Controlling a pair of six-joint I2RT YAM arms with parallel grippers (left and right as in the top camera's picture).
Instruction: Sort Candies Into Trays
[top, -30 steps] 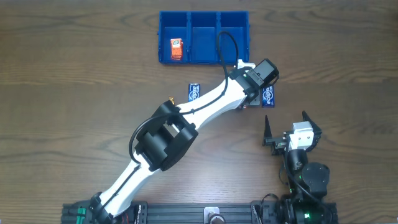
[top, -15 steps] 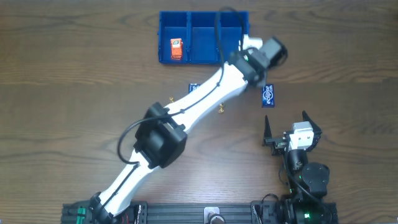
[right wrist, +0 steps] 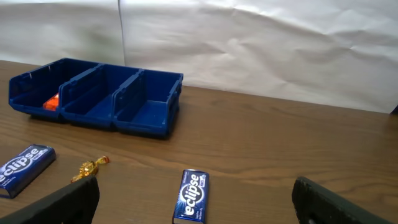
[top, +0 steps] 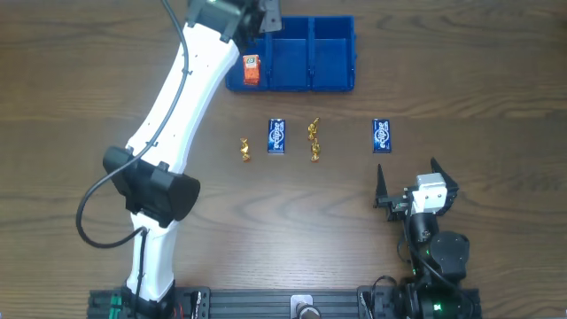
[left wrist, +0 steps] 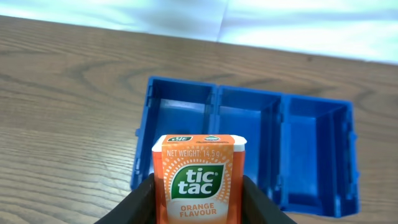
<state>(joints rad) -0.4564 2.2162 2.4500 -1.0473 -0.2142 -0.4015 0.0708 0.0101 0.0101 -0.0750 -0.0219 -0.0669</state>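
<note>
An orange candy box [left wrist: 199, 180] being held aloft before the blue tray [left wrist: 314, 155].
The left gripper [left wrist: 199, 202] is clamping its sides; a second orange box [top: 252, 71] is lying in the tray's left compartment; the right gripper [top: 407, 173] is resting wide open.

A blue tray [top: 301, 85] of three open compartments set side by side is seen. An orange mint box [top: 252, 71] lies in its left compartment. A second orange mint box [left wrist: 199, 177] is held upright, clamped in the left hand [left wrist: 199, 208], raised near the tray's left compartment. In front of the tray a blue pack [top: 277, 136] lies flat below the left divider, and another blue pack [top: 382, 136] lies past the tray's right end. One gold-wrapped candy [top: 245, 148] is placed before the left compartment, and two gold-wrapped candies [top: 313, 130] [top: 316, 152] before the middle one.
</note>
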